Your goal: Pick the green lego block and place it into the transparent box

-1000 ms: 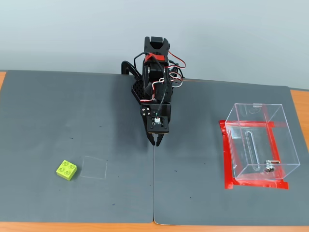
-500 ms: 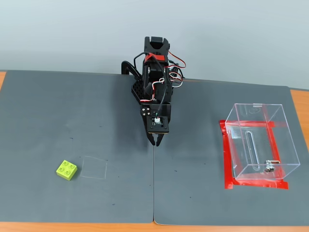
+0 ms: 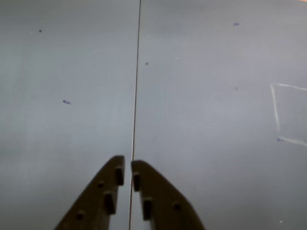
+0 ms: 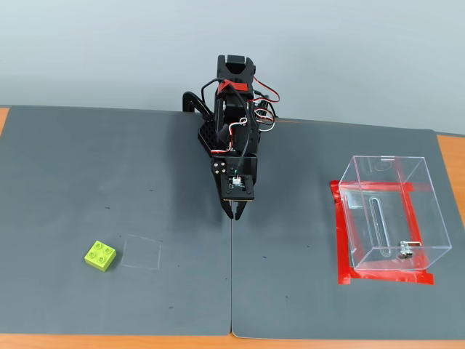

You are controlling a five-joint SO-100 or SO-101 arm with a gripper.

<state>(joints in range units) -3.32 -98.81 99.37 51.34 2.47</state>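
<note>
**Black jaws pressed together over the mat seam, brick far off to the side**

Black and nearly touching, the two jaws of the gripper [image 4: 237, 214] are pressed together with nothing between them; in the wrist view the gripper [image 3: 127, 166] shows only a hairline gap that lines up with the seam [image 3: 136, 96] between the two grey mats. In the fixed view the tips point down at that seam [image 4: 232, 291], near the middle of the grey mat [image 4: 87, 167].

Left of the jaws in the fixed view, and nearer the camera, a faint chalked square outline [image 4: 141, 252] is drawn on the mat; part of this outline [image 3: 288, 115] enters the wrist view at its right edge.

Just beyond the outline's left side lies the green lego block [image 4: 99, 255], flat on the mat with its studs up, well apart from the jaws.

On the opposite side, well to the right of the gripper, stands the transparent box [image 4: 392, 214], upright on red tape [image 4: 340, 240], with a small metal latch [image 4: 404, 252] low on its near wall.
</note>
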